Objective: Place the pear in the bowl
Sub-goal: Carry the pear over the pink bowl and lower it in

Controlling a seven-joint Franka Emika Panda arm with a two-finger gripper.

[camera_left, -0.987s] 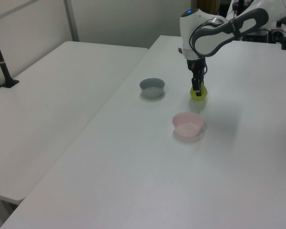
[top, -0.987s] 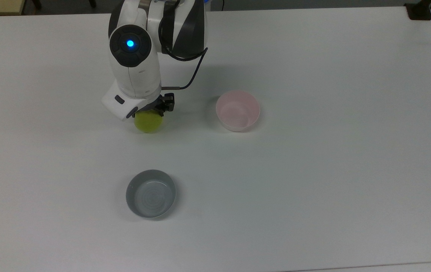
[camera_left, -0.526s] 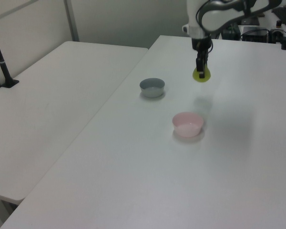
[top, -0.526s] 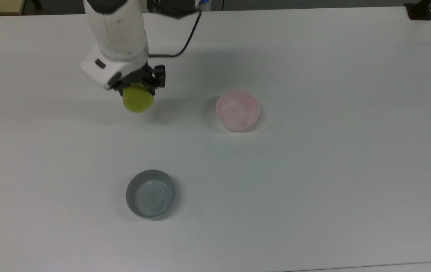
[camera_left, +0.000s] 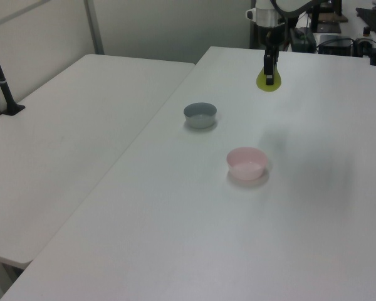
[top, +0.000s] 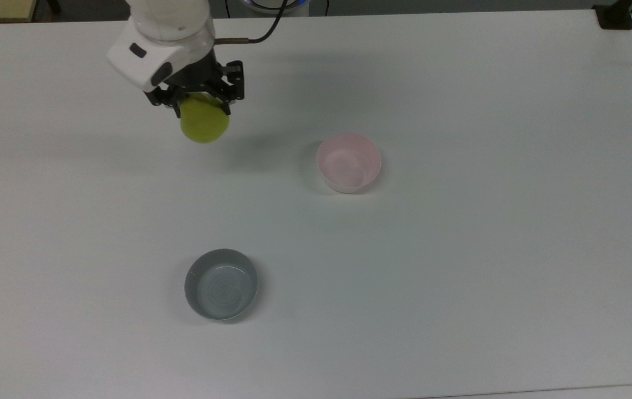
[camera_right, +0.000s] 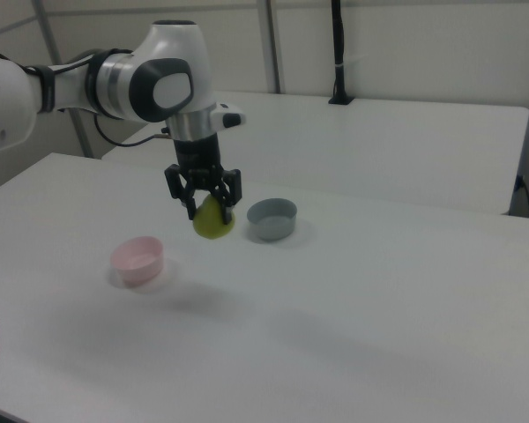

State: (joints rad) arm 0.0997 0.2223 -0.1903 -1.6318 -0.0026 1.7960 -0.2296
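Observation:
My gripper [top: 200, 105] [camera_left: 269, 74] [camera_right: 208, 204] is shut on the yellow-green pear [top: 204, 124] [camera_left: 267, 83] [camera_right: 213, 220], which hangs well above the table. Its stem is hidden between the fingers. The pale pink bowl [top: 348, 162] [camera_left: 246, 163] [camera_right: 137, 259] stands on the table, to the right of the pear in the top view and to the left of it in the right view. Nothing lies inside it.
A grey bowl [top: 221, 284] [camera_left: 200, 115] [camera_right: 271, 218] of like size sits near the front of the white table [top: 460, 249] in the top view. A second white table [camera_left: 69, 125] adjoins in the left view. A black post [camera_left: 1, 75] stands on it.
The gripper has risen with the pear, lifting it off the table and up toward the top view's upper left. Both bowls have stayed put.

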